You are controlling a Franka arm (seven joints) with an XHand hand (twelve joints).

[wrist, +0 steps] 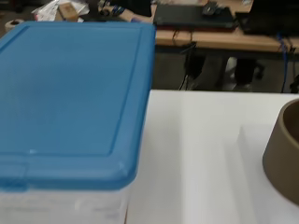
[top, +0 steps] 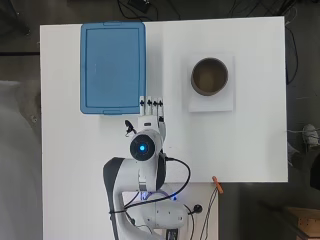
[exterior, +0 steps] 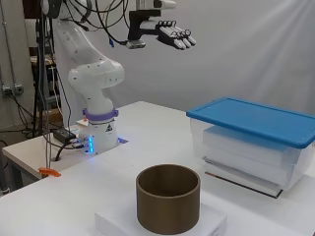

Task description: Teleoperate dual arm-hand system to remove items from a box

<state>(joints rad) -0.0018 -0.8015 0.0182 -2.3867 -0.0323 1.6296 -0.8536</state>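
**Inspector:** On the far left part of the table [top: 250, 155], as seen from the arm, stands a clear plastic box [exterior: 246, 157] with its blue lid [top: 113, 67] fully seated. White flat items show through the wall; none is out.

**Assistant:** And the hand?

**Inspector:** Hand [exterior: 174, 35] is high above the table, near the box's closest edge, fingers [top: 151, 104] straight and lying side by side, holding nothing.

**Assistant:** Step in hand?

**Inspector:** Approach, in my judgement. Removal is not yet begun. Next move calls for descent to the lid's rim and lifting it clear.

**Assistant:** Surroundings?

**Inspector:** Brown cylindrical container [top: 209, 76] on a white slab [top: 210, 102], well apart to the right.
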